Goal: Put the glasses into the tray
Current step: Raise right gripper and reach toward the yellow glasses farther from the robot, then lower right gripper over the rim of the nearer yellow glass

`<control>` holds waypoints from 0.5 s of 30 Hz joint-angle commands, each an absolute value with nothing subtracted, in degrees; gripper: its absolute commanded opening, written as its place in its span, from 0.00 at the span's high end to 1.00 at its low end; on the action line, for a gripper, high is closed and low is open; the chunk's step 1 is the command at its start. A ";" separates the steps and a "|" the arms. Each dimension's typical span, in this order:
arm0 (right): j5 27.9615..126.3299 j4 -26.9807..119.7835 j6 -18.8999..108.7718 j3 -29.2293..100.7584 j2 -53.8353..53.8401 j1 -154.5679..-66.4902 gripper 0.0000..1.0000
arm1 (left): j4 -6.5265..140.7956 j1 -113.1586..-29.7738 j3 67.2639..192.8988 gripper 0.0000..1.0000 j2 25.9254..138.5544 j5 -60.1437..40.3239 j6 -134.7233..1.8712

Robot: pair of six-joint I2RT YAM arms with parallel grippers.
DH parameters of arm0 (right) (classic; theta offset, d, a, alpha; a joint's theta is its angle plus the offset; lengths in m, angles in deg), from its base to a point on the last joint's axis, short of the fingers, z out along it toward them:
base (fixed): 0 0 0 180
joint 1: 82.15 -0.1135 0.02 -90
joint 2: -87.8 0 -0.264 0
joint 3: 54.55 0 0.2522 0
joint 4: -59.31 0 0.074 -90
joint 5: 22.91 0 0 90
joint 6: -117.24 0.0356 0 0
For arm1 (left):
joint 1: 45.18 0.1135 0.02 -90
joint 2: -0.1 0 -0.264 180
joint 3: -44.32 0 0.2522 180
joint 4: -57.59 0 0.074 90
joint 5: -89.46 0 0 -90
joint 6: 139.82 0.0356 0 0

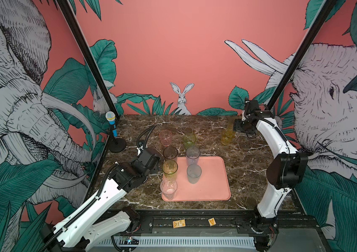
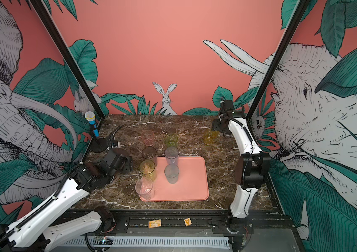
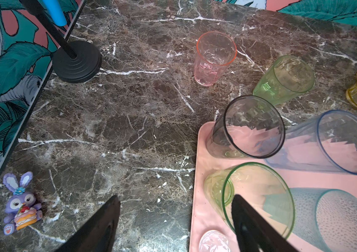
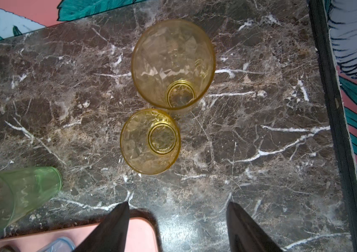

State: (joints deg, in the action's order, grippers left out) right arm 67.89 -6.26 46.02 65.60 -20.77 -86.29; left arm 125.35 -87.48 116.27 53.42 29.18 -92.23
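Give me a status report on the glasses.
Both grippers open, empty: left gripper beside tray, right gripper by two amber glasses. Five glasses on tray, four on table. Nothing in the way.

table (image 1: 249,170): brown marble-look, white-veined, polished finish noted. tray (image 1: 212,179): smooth matt pink plastic. glasses (image 3: 215,56): translucent, glossy, faceted walls seen; teal-grey glass (image 3: 336,220) is dimpled. stand base (image 3: 77,63): matt black, ridged.
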 commanded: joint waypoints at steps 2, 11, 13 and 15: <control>68.68 -5.52 46.15 70.76 -24.31 -84.73 0.27 | 125.14 -87.23 118.31 0.18 54.03 30.87 -92.19; 69.38 -6.46 47.01 79.00 -31.26 -82.90 0.27 | 124.88 -87.28 118.82 0.17 55.33 31.18 -92.07; 69.43 -7.08 47.15 81.32 -32.85 -82.59 0.26 | 124.72 -87.20 118.90 0.18 55.77 31.24 -92.02; 69.49 -7.68 47.21 83.49 -34.33 -82.34 0.27 | 124.62 -87.23 119.04 0.18 56.20 31.20 -92.09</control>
State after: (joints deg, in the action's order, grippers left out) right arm 69.27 -6.41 46.55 80.31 -32.88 -82.81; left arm 124.81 -87.48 117.21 55.89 29.96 -91.97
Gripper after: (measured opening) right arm 0.734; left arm 0.825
